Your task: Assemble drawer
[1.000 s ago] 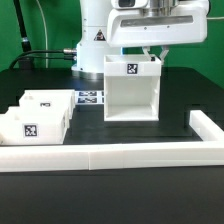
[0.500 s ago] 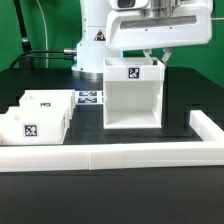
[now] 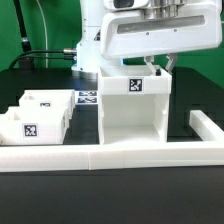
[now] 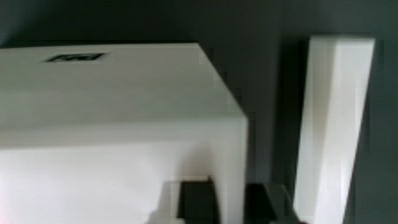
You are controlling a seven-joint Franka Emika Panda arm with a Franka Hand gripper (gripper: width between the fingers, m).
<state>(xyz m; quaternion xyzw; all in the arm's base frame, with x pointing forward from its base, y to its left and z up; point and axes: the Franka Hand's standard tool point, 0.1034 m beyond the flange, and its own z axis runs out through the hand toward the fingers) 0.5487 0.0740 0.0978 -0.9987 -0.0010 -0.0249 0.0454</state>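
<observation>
Trays [image 3: 35, 118]: two small white trays are sitting side by side in the exterior view's left, each showing a square tag, just behind the front rail and well apart from the arm.
Marker board [image 3: 88, 98]: it is lying flat on the dark table [image 3: 30, 200], a little left of centre, between the trays and the big box.
Housing [image 3: 135, 110]: the large white housing is standing upright in the middle of the frame, its open side facing the camera and a tag on its top. Its foot is reaching the front rail; I cannot tell whether the two are touching.
Gripper [image 3: 160, 66]: it is holding the housing's top, right of centre. In the wrist view the two dark fingers are sitting on either side of a thin white wall, so the jaws are looking clamped on the housing rather than standing free.
Rail [image 3: 100, 158]: the long low border is running across the lower frame and turning back along the exterior view's right, near the housing's right side.
Step in hand: I am reading this as seating the housing into the rail's corner.
Next move: it is calling for letting go cleanly, lifting clear, then travelling left to a tray.
</observation>
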